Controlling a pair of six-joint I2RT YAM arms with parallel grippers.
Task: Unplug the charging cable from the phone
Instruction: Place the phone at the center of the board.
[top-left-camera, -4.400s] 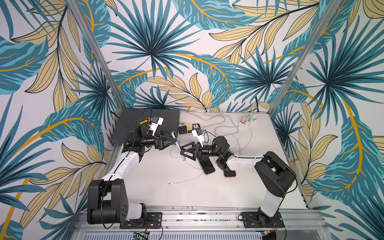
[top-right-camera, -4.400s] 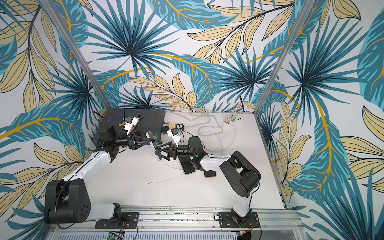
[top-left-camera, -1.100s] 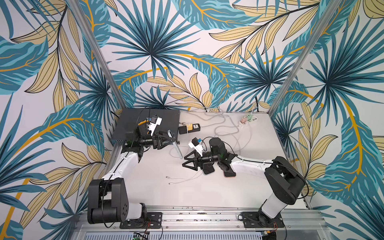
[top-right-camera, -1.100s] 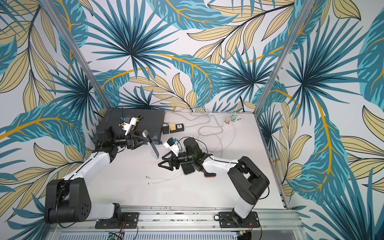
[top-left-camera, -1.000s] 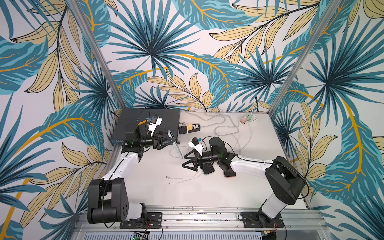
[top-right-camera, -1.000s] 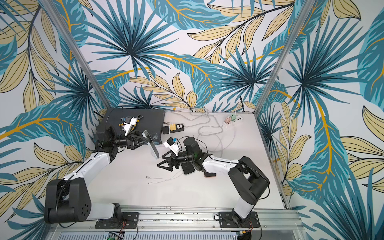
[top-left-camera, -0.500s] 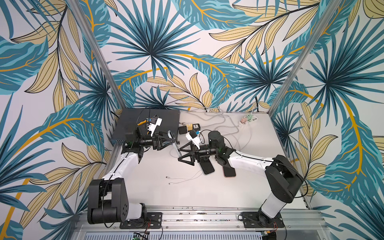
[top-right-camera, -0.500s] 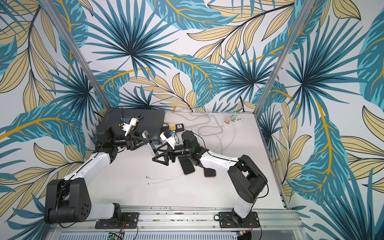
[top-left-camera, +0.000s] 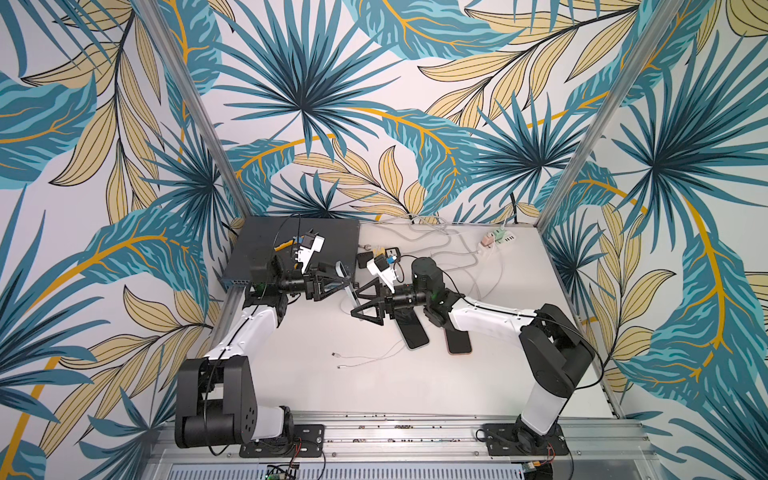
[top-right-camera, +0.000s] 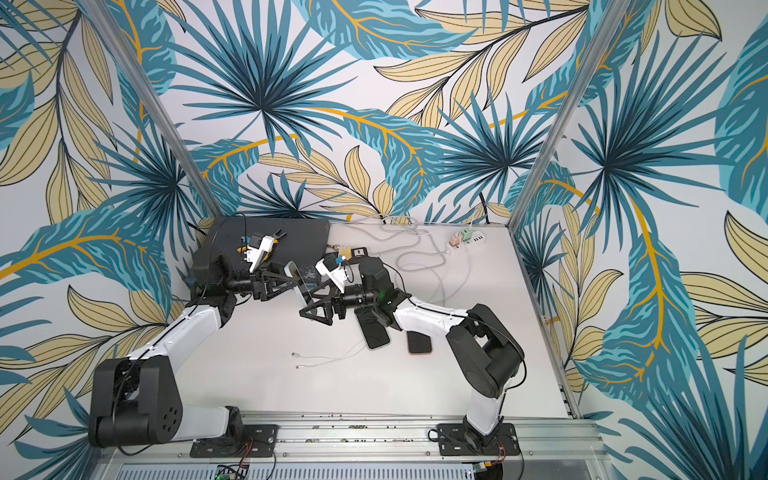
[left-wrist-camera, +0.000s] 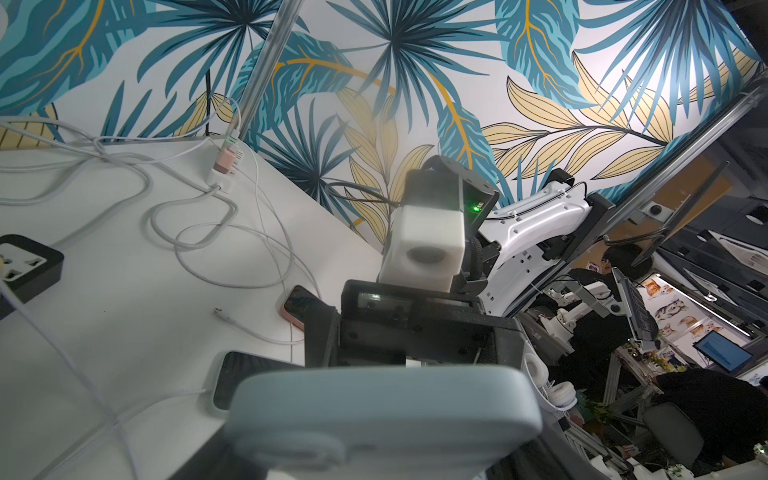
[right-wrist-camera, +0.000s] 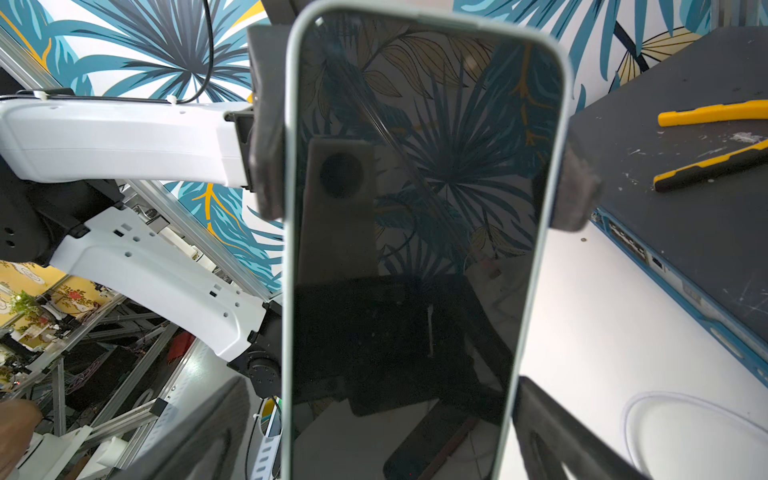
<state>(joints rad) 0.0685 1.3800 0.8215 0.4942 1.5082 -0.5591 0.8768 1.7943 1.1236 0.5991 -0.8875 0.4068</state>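
I'm looking into a booth walled with tropical-leaf wallpaper, down onto a white table (top-left-camera: 374, 386).

In the middle of both top views the left gripper (top-left-camera: 341, 283) is clamped on a phone (right-wrist-camera: 415, 232) in a pale blue-grey case. Its pads (right-wrist-camera: 268, 166) press the two long edges, and the phone hangs clear of the table, tilted, with its dark screen facing the right arm. The port end is hidden from me, so I cannot tell whether anything is plugged into it.

Just to the right, the right gripper (top-left-camera: 359, 300) points at the phone. Its fingers (right-wrist-camera: 199, 432) are spread wide on either side of the phone's lower end and hold nothing.

Below centre a thin white cable (top-left-camera: 365, 358) lies slack on the table with its plug ends free. To the right of it two more phones lie flat: a dark one (top-left-camera: 413, 334) and a pink-cased one (top-left-camera: 458, 343).

At the back left sits a black network switch (top-left-camera: 332, 237) with yellow-handled pliers (right-wrist-camera: 715, 112) on top. At the back right a power strip (top-left-camera: 505, 239) feeds a tangle of grey and white leads.
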